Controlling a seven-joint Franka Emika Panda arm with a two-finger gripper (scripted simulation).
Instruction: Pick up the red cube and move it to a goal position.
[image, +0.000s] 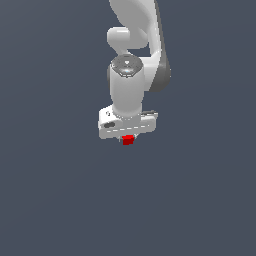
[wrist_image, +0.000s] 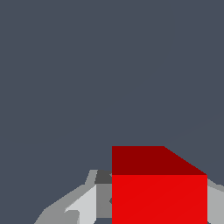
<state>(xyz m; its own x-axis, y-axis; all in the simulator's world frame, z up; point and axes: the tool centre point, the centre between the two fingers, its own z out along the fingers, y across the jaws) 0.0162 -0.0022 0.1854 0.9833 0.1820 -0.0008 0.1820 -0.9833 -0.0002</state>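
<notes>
Exterior view: gripper (image: 128, 138) pointing down, red cube (image: 128, 140) directly beneath palm, fingers hidden. Wrist view: red cube (wrist_image: 159, 188) flanked by grey fingers (wrist_image: 83, 205), each side touching it; clamped on cube.

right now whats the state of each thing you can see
red cube: sits between the pincer's fingers, directly under the white hand; whether it is off the ground cannot be told
pincer: pointing down, one finger close against each side of the cube, looks shut on it
arm: reaches down from the top of the exterior view, wrist roughly upright over the cube
</notes>
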